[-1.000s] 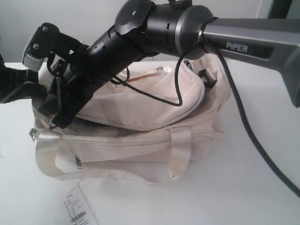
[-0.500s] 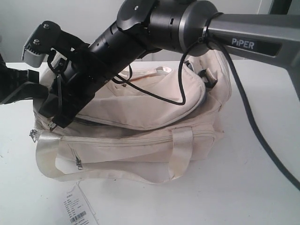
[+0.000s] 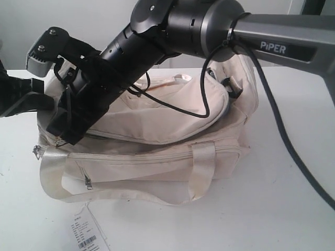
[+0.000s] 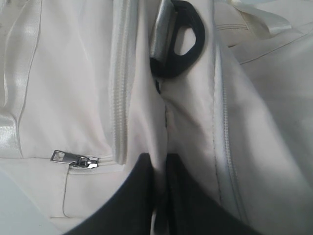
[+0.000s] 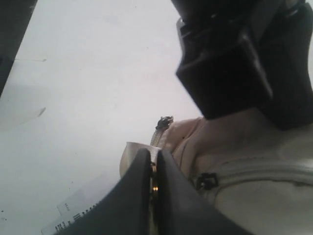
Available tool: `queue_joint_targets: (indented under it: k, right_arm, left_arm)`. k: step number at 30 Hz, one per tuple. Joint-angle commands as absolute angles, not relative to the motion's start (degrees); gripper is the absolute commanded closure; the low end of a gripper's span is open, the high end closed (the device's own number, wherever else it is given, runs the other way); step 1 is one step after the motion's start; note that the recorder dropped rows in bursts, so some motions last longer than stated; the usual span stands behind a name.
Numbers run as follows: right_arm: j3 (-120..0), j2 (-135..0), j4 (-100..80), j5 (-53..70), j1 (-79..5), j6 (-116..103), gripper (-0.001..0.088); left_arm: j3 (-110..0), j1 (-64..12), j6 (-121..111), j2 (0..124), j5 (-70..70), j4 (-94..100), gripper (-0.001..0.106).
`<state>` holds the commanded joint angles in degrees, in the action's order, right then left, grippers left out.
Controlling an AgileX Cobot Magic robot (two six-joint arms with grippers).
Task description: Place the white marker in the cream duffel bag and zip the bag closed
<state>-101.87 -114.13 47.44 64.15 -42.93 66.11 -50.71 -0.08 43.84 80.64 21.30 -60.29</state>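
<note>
The cream duffel bag (image 3: 157, 128) lies on the white table, its curved top flap bulging. My right gripper (image 3: 59, 137) reaches across to the bag's left end. In the right wrist view this gripper (image 5: 154, 164) is shut on a metal zipper pull, beside the cream fabric (image 5: 254, 196). My left gripper (image 4: 159, 164) is shut on a fold of the bag's cloth (image 4: 73, 73) below a black end buckle (image 4: 177, 41). In the exterior view the left arm (image 3: 21, 97) sits at the far left, its fingertips hidden. The white marker is not in view.
A front-pocket zip pull (image 4: 73, 159) hangs near my left gripper. A webbing strap handle (image 3: 203, 167) drapes over the bag's front. A paper tag (image 3: 86, 235) lies on the table (image 3: 272, 209) in front. A black cable (image 3: 201, 99) loops over the flap.
My right gripper has shifted slightly right along the bag's top edge while holding the zipper pull. The left arm has stayed in place.
</note>
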Motion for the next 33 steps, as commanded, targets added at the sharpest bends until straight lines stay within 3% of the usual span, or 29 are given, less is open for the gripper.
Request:
queue_joint_targets:
  k: [33]
  right_arm:
    - [-101.87, -113.19, 38.02, 69.01, -42.93, 59.53, 0.0868]
  left_arm:
    - [-50.71, -0.08, 43.84, 80.64, 21.19, -60.29, 0.105]
